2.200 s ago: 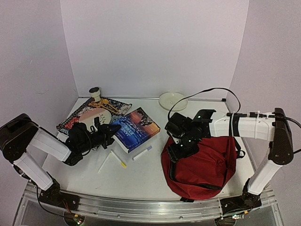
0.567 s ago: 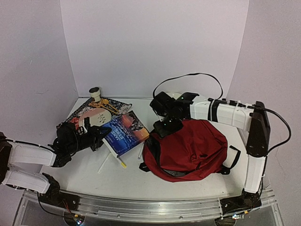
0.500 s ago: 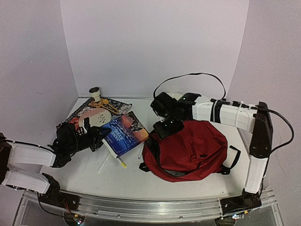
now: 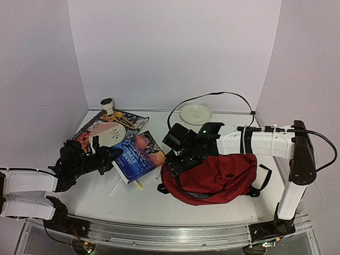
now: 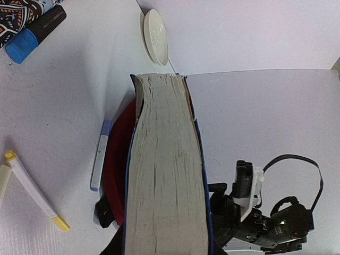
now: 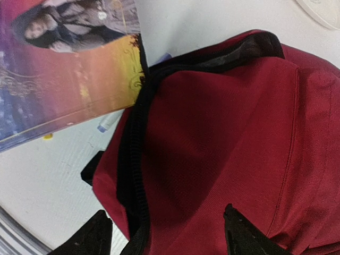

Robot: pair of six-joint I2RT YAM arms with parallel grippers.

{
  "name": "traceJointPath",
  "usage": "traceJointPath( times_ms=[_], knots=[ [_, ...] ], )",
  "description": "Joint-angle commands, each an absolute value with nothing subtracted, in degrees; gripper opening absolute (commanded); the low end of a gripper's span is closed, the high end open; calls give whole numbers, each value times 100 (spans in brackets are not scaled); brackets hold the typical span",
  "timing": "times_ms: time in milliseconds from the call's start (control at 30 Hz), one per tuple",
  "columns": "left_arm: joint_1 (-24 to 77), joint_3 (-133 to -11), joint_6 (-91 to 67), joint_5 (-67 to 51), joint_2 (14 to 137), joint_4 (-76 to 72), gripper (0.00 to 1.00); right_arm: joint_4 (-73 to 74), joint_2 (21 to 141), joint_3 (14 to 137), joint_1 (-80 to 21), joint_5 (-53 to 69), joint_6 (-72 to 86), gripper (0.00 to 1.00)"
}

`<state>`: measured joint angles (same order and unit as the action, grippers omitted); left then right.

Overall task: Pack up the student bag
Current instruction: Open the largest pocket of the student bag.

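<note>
The student bag (image 4: 218, 178) is a dark-red backpack lying flat at the right of the table, its black zipper (image 6: 133, 154) running along the left edge. My right gripper (image 4: 178, 159) hangs open just over that edge, fingertips (image 6: 98, 239) spread wide above the red fabric (image 6: 223, 138) with nothing between them. A thick blue-covered book (image 4: 139, 153) is tilted up on its edge, and my left gripper (image 4: 106, 155) is shut on its left end. The page block (image 5: 164, 180) fills the centre of the left wrist view, hiding the fingers.
A white plate (image 4: 195, 113) sits at the back. A patterned cloth (image 4: 101, 125), a white round object (image 4: 109, 133) and a small cup-like item (image 4: 108, 104) lie back left. A yellow highlighter (image 5: 32, 188), a white pen (image 5: 100, 154) and a blue marker (image 5: 32, 34) lie near the book.
My right gripper has opened, let go of the bag and sunk toward its left edge; the bag has slumped flat. The left arm has drawn the book slightly left.
</note>
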<state>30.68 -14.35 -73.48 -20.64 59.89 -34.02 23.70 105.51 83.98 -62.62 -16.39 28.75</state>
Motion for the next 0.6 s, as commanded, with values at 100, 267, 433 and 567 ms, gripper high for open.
traceJointPath(
  times_ms=[100, 267, 433, 567],
  knots=[
    [3059, -1702, -7611, -2574, 5560, -4255, 0, 2737, 10657, 8303, -6278, -2512, 3102, 47],
    [3077, -1683, -7856, -2708, 5401, -4239, 0, 2960, 10516, 8356, -6281, -2885, 3056, 16],
    [3454, -1806, -8152, -2717, 5434, -4213, 0, 3048, 10080, 8429, -6277, -3128, 2969, 0],
    [4066, -1880, -8222, -2427, 5588, -4189, 0, 3086, 9759, 8595, -6271, -3346, 2791, 0]
  ],
)
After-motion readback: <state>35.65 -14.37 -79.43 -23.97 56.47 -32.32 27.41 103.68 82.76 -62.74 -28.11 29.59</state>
